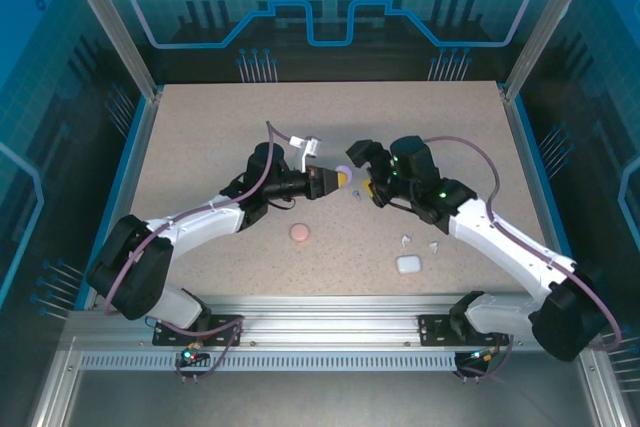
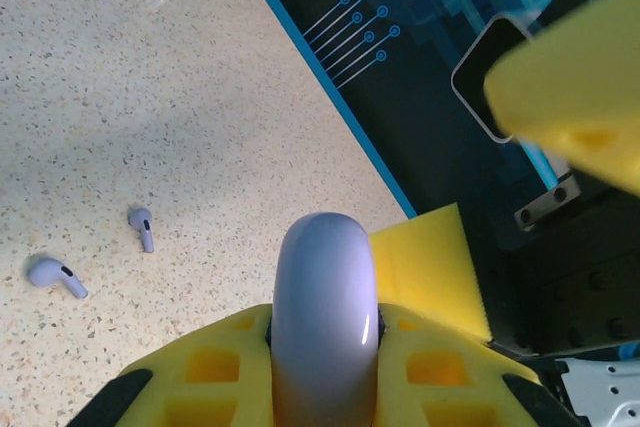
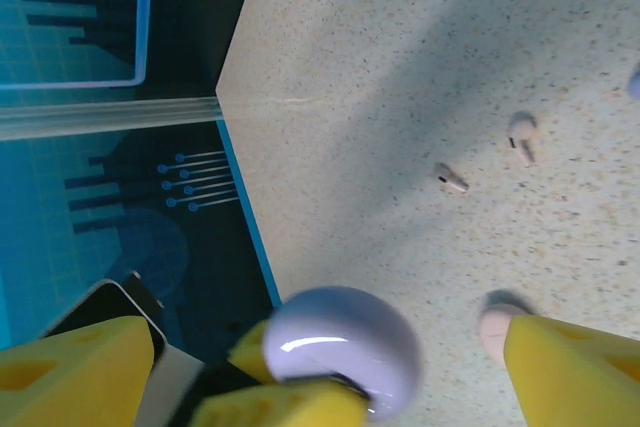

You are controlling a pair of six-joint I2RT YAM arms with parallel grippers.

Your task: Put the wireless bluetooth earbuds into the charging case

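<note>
My left gripper [image 1: 332, 179] is shut on a purple charging case [image 1: 344, 175], held above the middle of the table. In the left wrist view the case [image 2: 322, 267] stands on edge between the yellow fingers [image 2: 215, 362], lid closed. My right gripper [image 1: 359, 173] is open, its fingers [image 3: 575, 367] wide apart on either side of the case [image 3: 345, 342] without touching it. Two purple earbuds [image 2: 55, 277] [image 2: 143, 229] lie on the table. Two pale pink earbuds [image 3: 452, 180] [image 3: 522, 135] lie farther off. Two white earbuds [image 1: 404, 240] [image 1: 434, 245] lie near the right arm.
A pink case [image 1: 300, 232] lies closed near the table's front middle and a white case [image 1: 408, 264] to its right. The blue rim [image 2: 340, 117] bounds the speckled table [image 1: 200, 147], with open room at the back and left.
</note>
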